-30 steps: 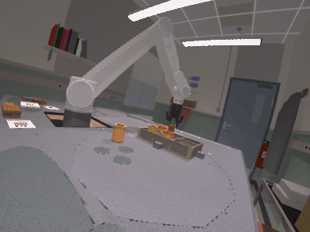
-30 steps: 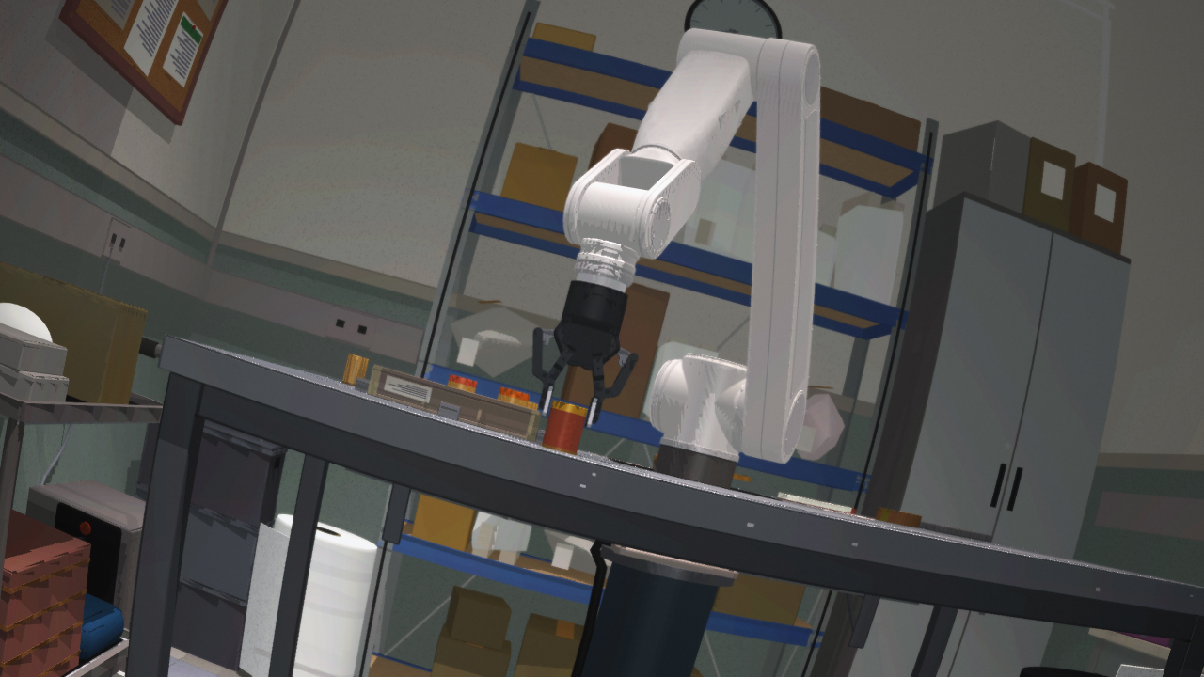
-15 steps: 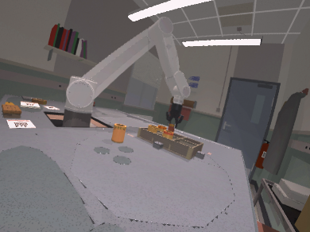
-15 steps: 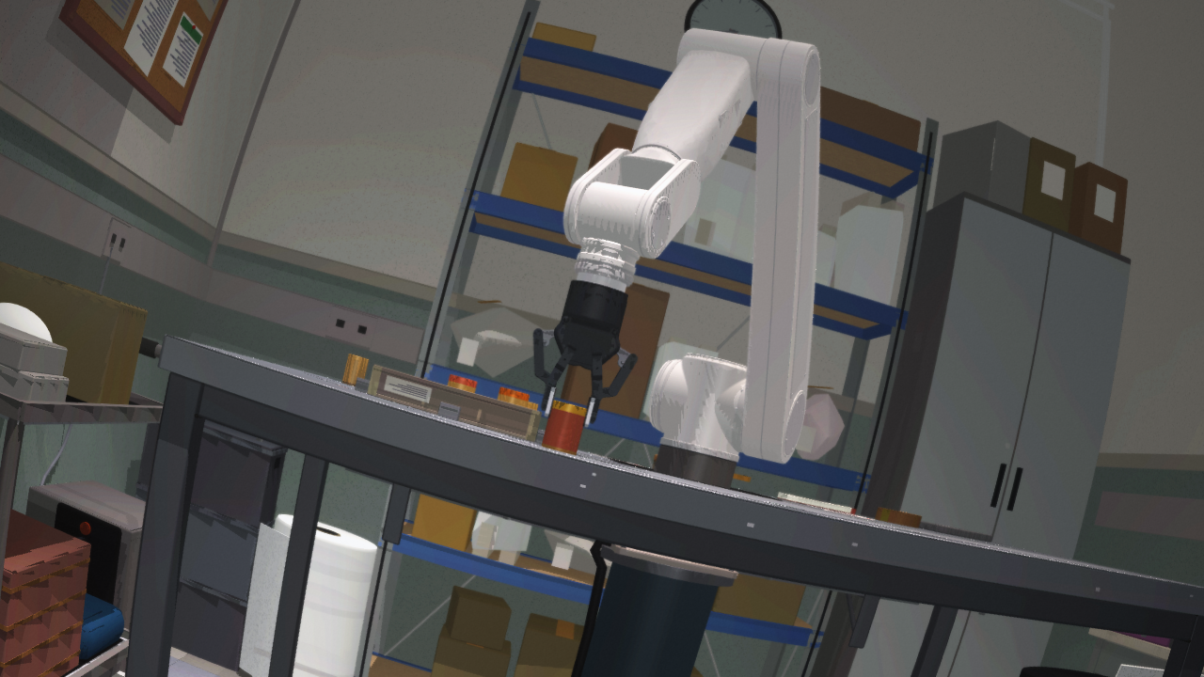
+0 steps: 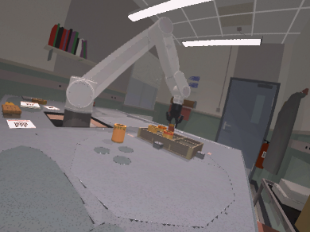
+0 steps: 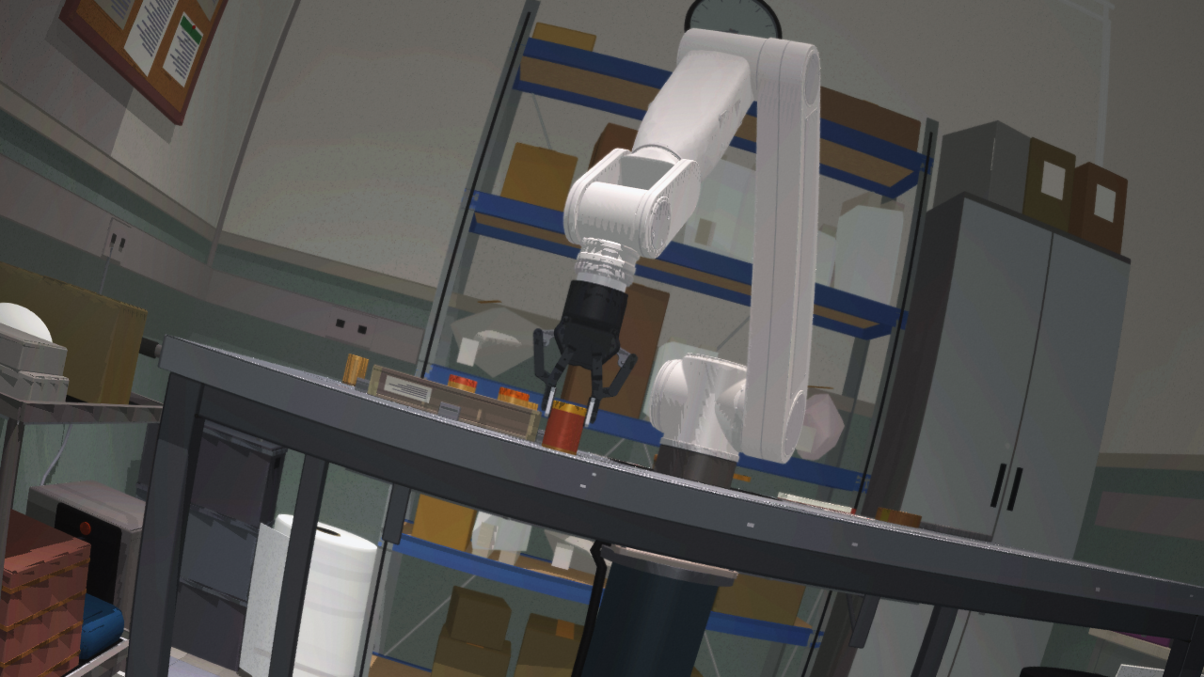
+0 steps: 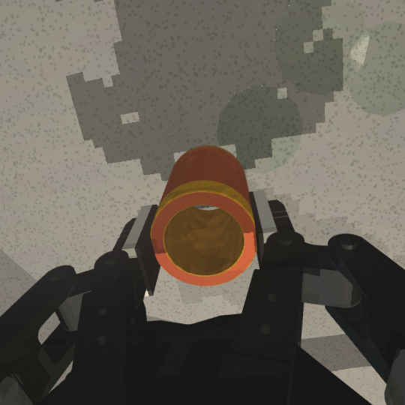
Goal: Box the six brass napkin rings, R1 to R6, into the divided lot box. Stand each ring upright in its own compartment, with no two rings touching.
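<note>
At the middle of the grey table the divided lot box lies lengthwise, with three brass rings standing in its compartments at the arm's end. Beside the box an orange-brass napkin ring stands upright on the table, and I have it gripped at its top rim in my gripper, which is closed on it. Another ring stands alone on the table apart from the box.
The table's curved front edge runs close below the held ring in the second side camera. Three flat grey discs lie on the table near the lone ring. A small dark block sits against the box's side. The arm's white base rises behind.
</note>
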`<state>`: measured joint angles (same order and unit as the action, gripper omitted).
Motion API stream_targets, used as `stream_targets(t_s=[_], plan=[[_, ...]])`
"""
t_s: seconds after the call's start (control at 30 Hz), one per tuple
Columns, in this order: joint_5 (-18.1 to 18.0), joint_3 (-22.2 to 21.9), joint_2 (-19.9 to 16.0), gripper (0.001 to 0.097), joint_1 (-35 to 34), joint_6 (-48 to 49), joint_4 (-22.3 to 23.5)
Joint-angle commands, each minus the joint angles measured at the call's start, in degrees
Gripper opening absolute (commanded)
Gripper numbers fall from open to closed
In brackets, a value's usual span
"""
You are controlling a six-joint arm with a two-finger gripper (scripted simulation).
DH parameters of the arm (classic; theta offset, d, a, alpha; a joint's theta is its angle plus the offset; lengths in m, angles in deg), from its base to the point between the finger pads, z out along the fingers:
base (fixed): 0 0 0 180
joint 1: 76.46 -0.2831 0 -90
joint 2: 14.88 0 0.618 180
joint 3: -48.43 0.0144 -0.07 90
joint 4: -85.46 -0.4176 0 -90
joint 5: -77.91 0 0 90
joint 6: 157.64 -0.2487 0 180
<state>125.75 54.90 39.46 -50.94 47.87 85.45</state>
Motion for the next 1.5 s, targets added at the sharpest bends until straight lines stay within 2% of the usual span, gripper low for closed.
stream_targets(t_s=[0.0,0.6,1.47], plan=[[0.0,0.0,0.0,0.0257,0.0,0.0,0.0],[0.0,0.0,0.0,0.008,0.0,0.0,0.0],[2.3,-0.9,1.5,0.008,0.0,0.0,0.0]])
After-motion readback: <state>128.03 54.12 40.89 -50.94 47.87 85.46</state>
